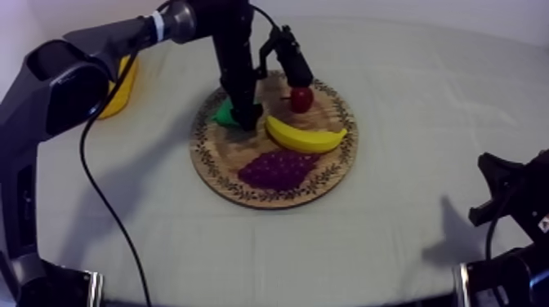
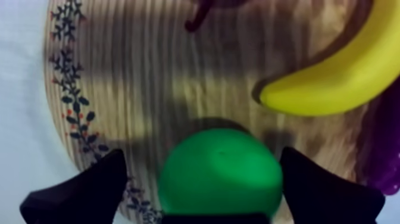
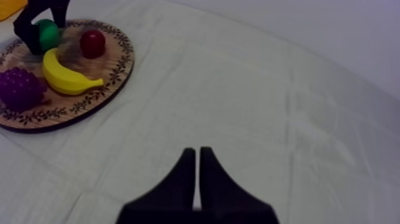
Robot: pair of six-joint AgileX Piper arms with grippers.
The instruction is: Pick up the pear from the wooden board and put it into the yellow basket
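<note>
While left gripper [image 2: 201, 162] sat spread around the pear [image 2: 220, 179] on the wooden board [image 2: 137, 77] — banana [image 2: 333, 83] just beyond it — right gripper [image 3: 197, 161] was pressed together over the worktop [image 3: 286, 107].

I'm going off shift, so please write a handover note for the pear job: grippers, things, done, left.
Left gripper: open, low over the round wooden board with patterned rim, one finger each side of the green toy pear, not yet clamped.
Right gripper: shut, empty, above bare cloth, off the board.
Yellow basket: at the table's left, beside the left arm, apart from the board.
Done: left gripper lined up. Left: close, lift, carry to basket, release.
</note>
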